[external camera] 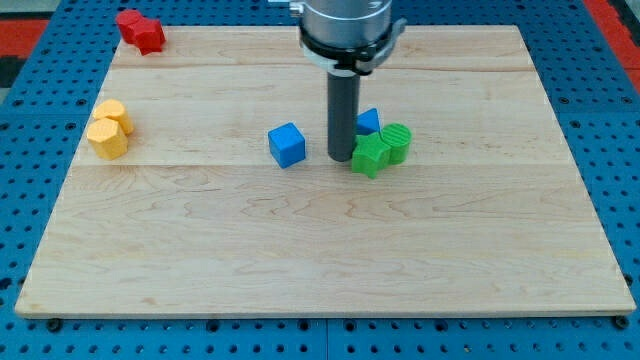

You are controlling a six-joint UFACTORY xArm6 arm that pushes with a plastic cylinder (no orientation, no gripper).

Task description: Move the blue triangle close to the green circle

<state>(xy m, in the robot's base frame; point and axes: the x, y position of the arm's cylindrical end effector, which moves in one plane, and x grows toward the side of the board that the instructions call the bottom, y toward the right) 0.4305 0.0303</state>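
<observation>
The blue triangle [369, 121] sits near the board's middle, mostly visible just right of my rod. It touches or nearly touches the green circle [397, 142] just to its lower right. A green star-shaped block [371, 156] lies against the circle's left side. My tip [342, 158] rests on the board just left of the green star and below-left of the blue triangle. A blue cube [287, 144] stands a little to the left of my tip.
Two yellow blocks [108, 129] sit together near the board's left edge. Two red blocks [140, 30] sit at the top left corner. The wooden board [320, 260] lies on a blue perforated table.
</observation>
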